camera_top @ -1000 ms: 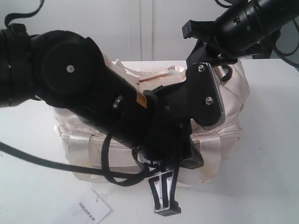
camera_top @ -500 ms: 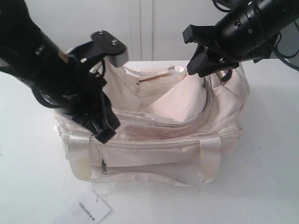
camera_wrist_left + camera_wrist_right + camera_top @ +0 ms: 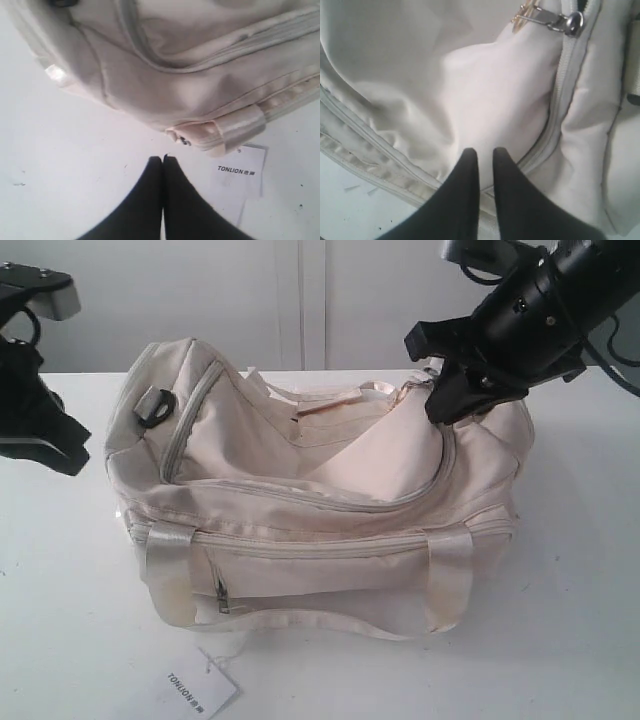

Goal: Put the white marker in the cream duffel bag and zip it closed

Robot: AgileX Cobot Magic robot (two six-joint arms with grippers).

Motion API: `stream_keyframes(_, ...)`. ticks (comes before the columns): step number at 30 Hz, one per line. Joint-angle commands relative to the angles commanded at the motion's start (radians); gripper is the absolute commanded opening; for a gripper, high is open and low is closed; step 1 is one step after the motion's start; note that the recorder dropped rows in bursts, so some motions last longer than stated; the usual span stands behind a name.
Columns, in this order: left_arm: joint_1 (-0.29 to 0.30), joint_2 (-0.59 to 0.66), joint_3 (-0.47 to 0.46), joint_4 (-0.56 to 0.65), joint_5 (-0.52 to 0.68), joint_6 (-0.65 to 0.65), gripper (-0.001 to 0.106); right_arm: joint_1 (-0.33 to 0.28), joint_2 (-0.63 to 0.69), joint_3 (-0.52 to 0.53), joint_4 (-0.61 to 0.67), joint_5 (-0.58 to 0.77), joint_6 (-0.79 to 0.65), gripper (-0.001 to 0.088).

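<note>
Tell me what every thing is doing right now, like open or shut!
cream duffel bag: slumped on the table, top zip shut where it shows
zipper pull: lying free on the fabric, not gripped
tag: flat on the table, beside the bag
left gripper: jaws shut, empty, off the bag
right gripper: jaws slightly apart, empty, over the bag

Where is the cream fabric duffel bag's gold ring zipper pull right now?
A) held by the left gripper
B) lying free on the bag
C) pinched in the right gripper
B: the gold ring zipper pull lies on the cream fabric duffel bag, apart from the right gripper, which holds nothing.
</note>
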Motion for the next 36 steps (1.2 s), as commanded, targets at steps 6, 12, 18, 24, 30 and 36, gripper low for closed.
stream_keyframes(6, 0.092, -0.024, 0.002, 0.0, 0.014, -0.038, 0.0, -0.03, -0.019, 0.0, -0.022, 0.005, 0.034, 0.0)
stream_keyframes(12, 0.133, -0.041, 0.002, 0.004, 0.02, -0.061, 0.0, -0.112, -0.071, 0.0, -0.129, 0.011, 0.129, 0.0)
stream_keyframes(18, 0.133, -0.066, 0.013, 0.004, 0.012, -0.08, 0.0, -0.156, -0.105, 0.0, -0.234, 0.015, 0.199, 0.0)
stream_keyframes(24, 0.133, -0.129, 0.099, 0.004, -0.05, -0.101, 0.0, -0.158, -0.108, 0.0, -0.333, 0.028, 0.264, 0.0)
stream_keyframes(30, 0.133, -0.192, 0.15, 0.008, -0.032, -0.099, 0.0, -0.158, -0.108, 0.0, -0.337, 0.059, 0.264, 0.0)
stream_keyframes(36, 0.133, -0.199, 0.15, 0.008, -0.018, -0.098, 0.0, -0.158, -0.108, 0.0, -0.337, 0.051, 0.264, 0.0)
